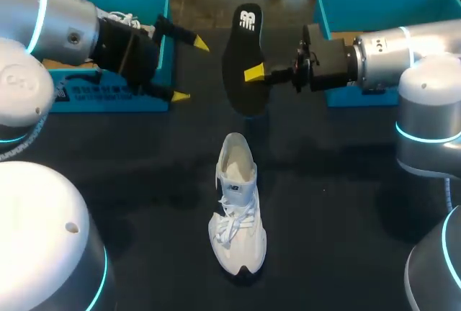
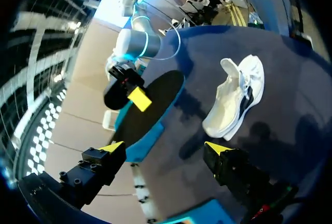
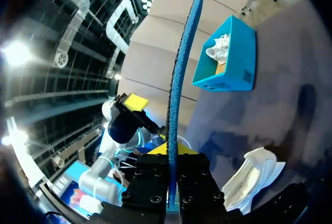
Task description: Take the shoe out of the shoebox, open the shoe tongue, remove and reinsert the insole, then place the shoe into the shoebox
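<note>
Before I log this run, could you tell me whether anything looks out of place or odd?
Nothing looks damaged or spilled. The insole is out of the white shoe, held face-up in the right pincer, as the task expects.

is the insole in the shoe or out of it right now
Out: the right gripper holds the insole in the air, apart from the white shoe on the table.
</note>
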{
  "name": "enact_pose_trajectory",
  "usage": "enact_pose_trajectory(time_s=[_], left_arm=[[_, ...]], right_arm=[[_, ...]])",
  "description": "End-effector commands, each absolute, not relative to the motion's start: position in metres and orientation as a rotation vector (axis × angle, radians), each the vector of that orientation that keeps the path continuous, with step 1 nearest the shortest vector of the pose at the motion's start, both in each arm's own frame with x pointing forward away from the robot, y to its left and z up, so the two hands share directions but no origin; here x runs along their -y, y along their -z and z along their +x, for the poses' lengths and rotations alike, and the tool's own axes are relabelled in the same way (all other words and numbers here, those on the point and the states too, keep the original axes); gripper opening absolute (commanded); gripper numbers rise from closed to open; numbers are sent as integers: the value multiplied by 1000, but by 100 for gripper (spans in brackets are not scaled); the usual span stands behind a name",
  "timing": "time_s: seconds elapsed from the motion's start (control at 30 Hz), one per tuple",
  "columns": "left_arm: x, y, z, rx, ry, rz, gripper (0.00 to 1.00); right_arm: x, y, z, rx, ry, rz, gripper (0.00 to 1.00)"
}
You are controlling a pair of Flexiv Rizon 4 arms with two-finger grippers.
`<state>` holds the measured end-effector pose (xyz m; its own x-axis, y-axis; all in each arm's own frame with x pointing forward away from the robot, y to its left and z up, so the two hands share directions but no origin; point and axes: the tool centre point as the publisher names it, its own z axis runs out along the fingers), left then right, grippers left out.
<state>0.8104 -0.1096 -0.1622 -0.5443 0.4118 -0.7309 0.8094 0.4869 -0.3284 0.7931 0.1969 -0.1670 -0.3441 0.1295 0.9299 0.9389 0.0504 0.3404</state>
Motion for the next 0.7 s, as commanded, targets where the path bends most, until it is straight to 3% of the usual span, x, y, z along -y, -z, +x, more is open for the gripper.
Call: enact_pose_trajectory(time_s=[0.03,0.13,0.7], left_arm=[[112,164,810,-2544,892,836,100],[107,170,802,-2684,715,718,100],[102,183,784,-2790,707,563,100]], right_arm=[[-190,174,775,1598,1446,-1089,0],[-196,177,768,1672,1433,-1110,0],[-200,187,765,1703,1457,-1113,0]])
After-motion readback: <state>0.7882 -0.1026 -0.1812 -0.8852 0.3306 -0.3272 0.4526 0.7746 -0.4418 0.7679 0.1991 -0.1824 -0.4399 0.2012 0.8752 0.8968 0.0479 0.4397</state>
